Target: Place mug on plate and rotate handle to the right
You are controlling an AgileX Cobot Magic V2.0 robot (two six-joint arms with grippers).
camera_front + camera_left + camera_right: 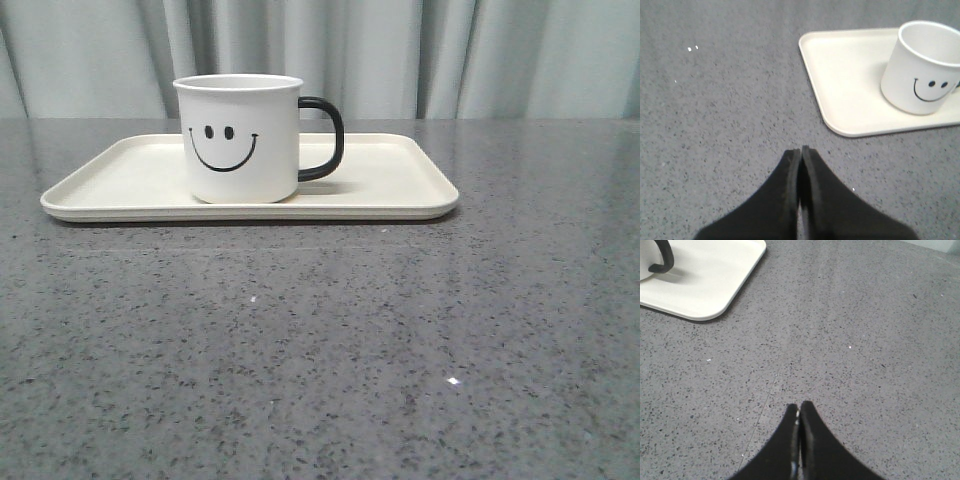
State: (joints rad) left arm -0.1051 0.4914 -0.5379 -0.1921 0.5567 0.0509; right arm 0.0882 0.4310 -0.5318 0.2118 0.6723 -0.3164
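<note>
I see the mug point(240, 140) standing upright on the plate point(400, 185), handle point(325, 138) pointing right, so I judge the task done. My left gripper point(801, 150) and right gripper point(799, 405) are pressed together, empty, over bare table point(320, 350); nothing further needed.

White enamel mug with a smiley face point(240, 138) stood on the cream rectangular tray point(400, 185) left of frame centre, glossy black loop handle point(325, 138) pointing frame-right, tray upon the grey speckled tabletop point(320, 350), pleated curtain point(400, 50) behind
</note>
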